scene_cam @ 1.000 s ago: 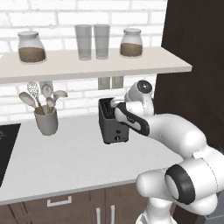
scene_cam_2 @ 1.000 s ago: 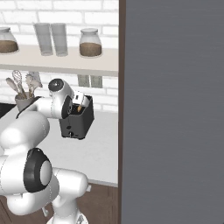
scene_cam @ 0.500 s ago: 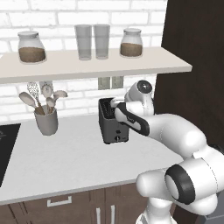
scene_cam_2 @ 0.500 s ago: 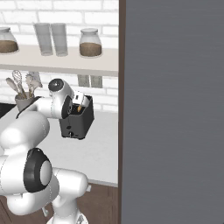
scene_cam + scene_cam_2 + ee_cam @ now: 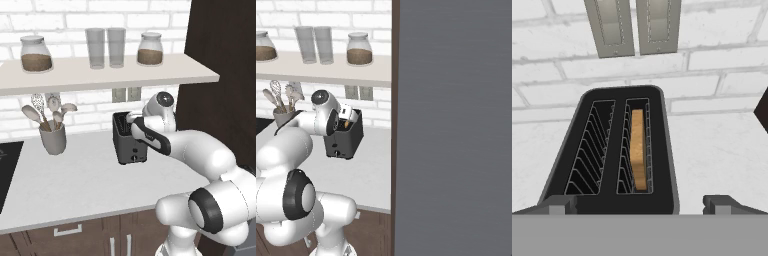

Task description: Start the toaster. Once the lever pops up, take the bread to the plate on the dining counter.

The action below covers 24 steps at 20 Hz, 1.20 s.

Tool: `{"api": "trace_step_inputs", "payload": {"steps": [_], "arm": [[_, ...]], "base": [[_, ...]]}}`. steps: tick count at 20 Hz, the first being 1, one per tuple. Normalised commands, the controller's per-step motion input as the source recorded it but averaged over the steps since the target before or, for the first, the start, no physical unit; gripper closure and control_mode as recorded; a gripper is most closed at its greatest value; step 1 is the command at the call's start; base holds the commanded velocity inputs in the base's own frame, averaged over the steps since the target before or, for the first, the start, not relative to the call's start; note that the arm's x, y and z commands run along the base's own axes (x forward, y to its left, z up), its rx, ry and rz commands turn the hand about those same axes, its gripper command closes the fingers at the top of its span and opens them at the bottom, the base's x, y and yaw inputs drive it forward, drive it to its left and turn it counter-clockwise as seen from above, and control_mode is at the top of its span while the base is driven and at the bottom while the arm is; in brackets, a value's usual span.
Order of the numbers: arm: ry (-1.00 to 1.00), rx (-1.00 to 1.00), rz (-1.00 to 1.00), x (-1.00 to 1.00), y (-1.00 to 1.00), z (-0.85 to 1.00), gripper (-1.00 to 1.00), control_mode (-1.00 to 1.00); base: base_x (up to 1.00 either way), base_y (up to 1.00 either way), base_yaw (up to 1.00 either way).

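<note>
The tool (image 5: 637, 202) was held wide above the toaster (image 5: 614, 155), empty. The bread (image 5: 638, 149) could be missed if the slot was misjudged.

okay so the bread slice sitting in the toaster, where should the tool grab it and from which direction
Probably by its top crust edge, coming straight down from above. The bread stands on edge in the right-hand slot of the toaster as the hand view shows it, so only that narrow top edge is reachable. The open tool should close across the slice's thin faces.
</note>
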Motion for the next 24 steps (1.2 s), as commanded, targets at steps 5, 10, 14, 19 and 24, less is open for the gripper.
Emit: {"api": "trace_step_inputs", "payload": {"steps": [5,10,14,19,24], "arm": [[0.0,0.0,0.0,0.0,0.0,0.0,-1.0,-1.0],[0.0,0.0,0.0,0.0,0.0,0.0,-1.0,-1.0],[0.0,0.0,0.0,0.0,0.0,0.0,-1.0,-1.0],[0.0,0.0,0.0,0.0,0.0,0.0,-1.0,-1.0],[0.0,0.0,0.0,0.0,0.0,0.0,-1.0,-1.0]], "base": [[0.0,0.0,0.0],[0.0,0.0,0.0],[0.0,0.0,0.0],[0.0,0.0,0.0],[0.0,0.0,0.0]]}}
